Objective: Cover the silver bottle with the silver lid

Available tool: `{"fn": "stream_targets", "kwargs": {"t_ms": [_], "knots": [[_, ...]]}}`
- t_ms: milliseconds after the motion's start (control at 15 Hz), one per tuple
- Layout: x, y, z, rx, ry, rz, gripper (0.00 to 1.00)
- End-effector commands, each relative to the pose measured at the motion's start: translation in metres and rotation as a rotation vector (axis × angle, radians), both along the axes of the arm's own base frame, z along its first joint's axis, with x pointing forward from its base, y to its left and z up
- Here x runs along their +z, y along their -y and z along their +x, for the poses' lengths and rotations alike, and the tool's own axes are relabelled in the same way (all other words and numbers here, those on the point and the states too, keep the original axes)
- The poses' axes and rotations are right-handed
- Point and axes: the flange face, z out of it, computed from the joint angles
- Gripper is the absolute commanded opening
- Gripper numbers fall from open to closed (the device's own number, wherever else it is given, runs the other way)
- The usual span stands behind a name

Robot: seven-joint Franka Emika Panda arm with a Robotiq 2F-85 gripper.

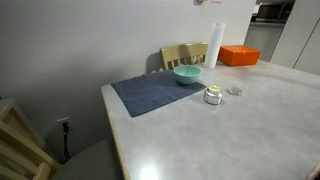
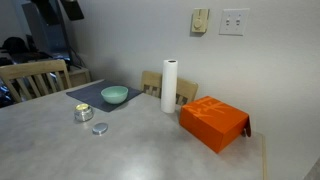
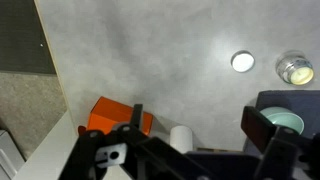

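Observation:
The silver bottle (image 1: 213, 95) is a squat shiny cylinder standing open on the grey table next to the blue mat; it also shows in the other exterior view (image 2: 84, 113) and in the wrist view (image 3: 295, 69). The silver lid (image 1: 235, 91) lies flat on the table a short way from it, in both exterior views (image 2: 100, 128) and in the wrist view (image 3: 242, 62). My gripper (image 3: 198, 125) is open and empty, high above the table and well away from both. Its fingers frame the bottom of the wrist view.
A teal bowl (image 1: 187, 74) sits on the blue mat (image 1: 150, 92). A tall white roll (image 2: 170, 86) and an orange box (image 2: 214, 122) stand toward the table's far side. Wooden chairs (image 1: 185, 55) stand at the table's edges. A dark part of the arm (image 2: 50, 12) hangs at the upper corner.

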Motion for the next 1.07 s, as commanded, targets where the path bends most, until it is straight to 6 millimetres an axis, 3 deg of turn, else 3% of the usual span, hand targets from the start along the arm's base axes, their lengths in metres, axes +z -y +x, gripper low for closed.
{"fn": "stream_targets", "kwargs": {"t_ms": [0,267,733,800,867,1000], "knots": [[0.000,0.000,0.000,0.000,-0.001,0.000,1.00],[-0.028,-0.013,0.022,0.020,-0.099,0.016,1.00],[-0.128,-0.041,0.058,0.061,-0.377,-0.004,1.00],[-0.113,-0.040,0.045,0.059,-0.303,0.009,1.00],[-0.123,-0.042,0.049,0.062,-0.322,0.008,1.00],[-0.124,-0.042,0.050,0.062,-0.322,0.008,1.00]]}}
